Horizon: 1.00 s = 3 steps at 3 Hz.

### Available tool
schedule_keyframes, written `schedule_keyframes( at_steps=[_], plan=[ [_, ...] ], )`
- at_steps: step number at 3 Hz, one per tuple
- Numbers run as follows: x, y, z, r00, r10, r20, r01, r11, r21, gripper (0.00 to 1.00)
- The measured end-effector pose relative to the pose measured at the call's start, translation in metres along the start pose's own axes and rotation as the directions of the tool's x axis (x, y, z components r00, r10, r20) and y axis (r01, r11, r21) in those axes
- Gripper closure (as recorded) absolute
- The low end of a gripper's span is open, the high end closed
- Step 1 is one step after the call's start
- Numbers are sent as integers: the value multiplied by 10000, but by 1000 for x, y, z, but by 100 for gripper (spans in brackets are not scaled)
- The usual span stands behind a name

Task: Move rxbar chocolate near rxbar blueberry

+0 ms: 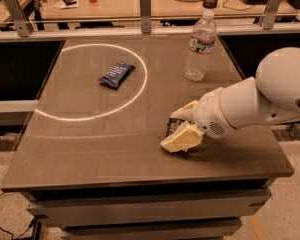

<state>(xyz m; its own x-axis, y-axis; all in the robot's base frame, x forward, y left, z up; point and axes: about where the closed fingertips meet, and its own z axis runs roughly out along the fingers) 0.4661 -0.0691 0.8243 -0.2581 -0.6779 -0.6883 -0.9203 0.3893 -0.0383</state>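
Observation:
The rxbar chocolate [171, 128], a black wrapper, lies at the table's front right, mostly hidden between my gripper's cream fingers. My gripper [181, 128] is down at the table surface with one finger on each side of the bar, closed on it. The white arm [250, 101] reaches in from the right. The rxbar blueberry [116, 74], a dark blue crinkled wrapper, lies at the back left inside a white circle [140, 91] marked on the table, well apart from the gripper.
A clear plastic water bottle [200, 46] stands upright at the back right of the table [90, 149]. A metal rail [145, 4] runs along the back edge, with a cluttered desk behind it. The table's front edge is some way in front of the gripper.

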Motion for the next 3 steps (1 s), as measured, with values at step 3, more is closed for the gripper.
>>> schedule_keyframes(
  at_steps=[3],
  plan=[
    [-71, -64, 25, 9619, 1280, 2414, -1721, 9701, 1713, 100]
  ],
)
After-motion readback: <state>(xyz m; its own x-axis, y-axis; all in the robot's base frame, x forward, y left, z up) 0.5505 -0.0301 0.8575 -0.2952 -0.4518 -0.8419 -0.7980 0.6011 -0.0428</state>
